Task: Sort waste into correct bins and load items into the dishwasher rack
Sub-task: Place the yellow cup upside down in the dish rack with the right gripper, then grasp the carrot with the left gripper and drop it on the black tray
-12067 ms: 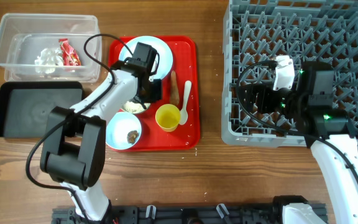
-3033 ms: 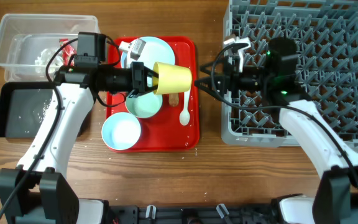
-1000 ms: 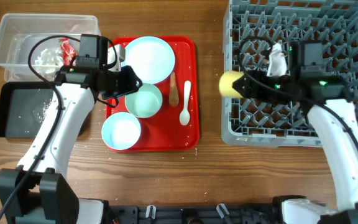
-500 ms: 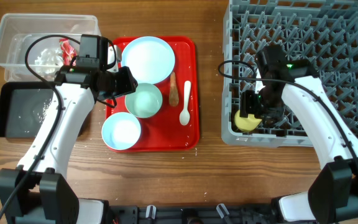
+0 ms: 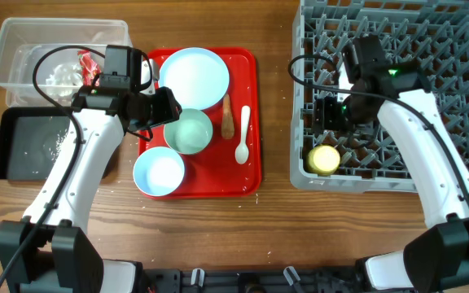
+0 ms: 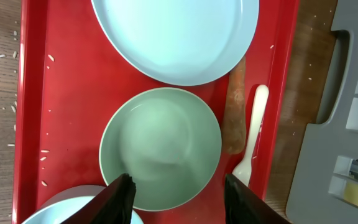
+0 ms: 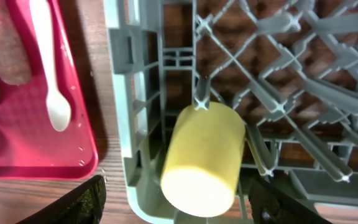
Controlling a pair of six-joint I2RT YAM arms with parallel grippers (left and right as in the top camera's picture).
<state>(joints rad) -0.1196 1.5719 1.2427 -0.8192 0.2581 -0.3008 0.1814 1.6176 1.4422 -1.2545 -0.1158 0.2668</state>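
Big grey dishwasher rack sits on the right and the red serving tray in the middle. The tray carries the pale blue plate, then the greenish bowl and the other bowl, and the left gripper hovers over the greenish one with its fingers apart, holding nothing. The yellow cup stands upside down in the rack's front-left corner, with the right gripper above it, fingers spread wide and let go. The white spoon and brown carrot-shaped piece lie side by side on the tray.
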